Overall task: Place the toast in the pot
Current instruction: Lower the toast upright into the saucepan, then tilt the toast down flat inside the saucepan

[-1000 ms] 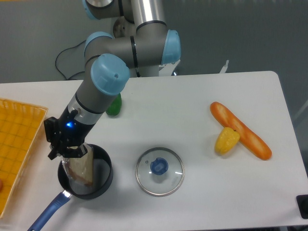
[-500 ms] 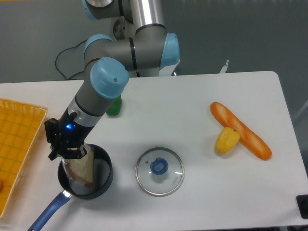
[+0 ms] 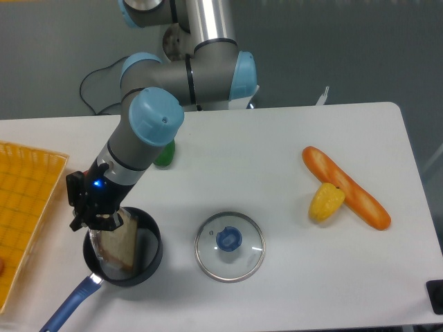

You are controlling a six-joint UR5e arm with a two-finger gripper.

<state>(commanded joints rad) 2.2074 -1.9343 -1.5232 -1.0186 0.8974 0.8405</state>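
The toast (image 3: 119, 245) is a pale slice with a brown crust in clear wrap. It hangs tilted from my gripper, above the pot (image 3: 147, 259), a small black saucepan with a grey inside and a blue handle (image 3: 68, 310) pointing to the front left. My gripper (image 3: 104, 223) is right above the pot's back-left rim, at the top edge of the toast. Its fingers are close together around the slice's top. The lower part of the toast is still above the pot.
A round glass lid with a blue knob (image 3: 229, 245) lies right of the pot. An orange baguette (image 3: 346, 188) and a yellow corn piece (image 3: 325, 202) lie at the right. A green object (image 3: 165, 153) sits behind my arm. An orange tray (image 3: 24, 214) is at the left edge.
My gripper and the toast have barely moved. The arm's elbow has moved a little to the left.
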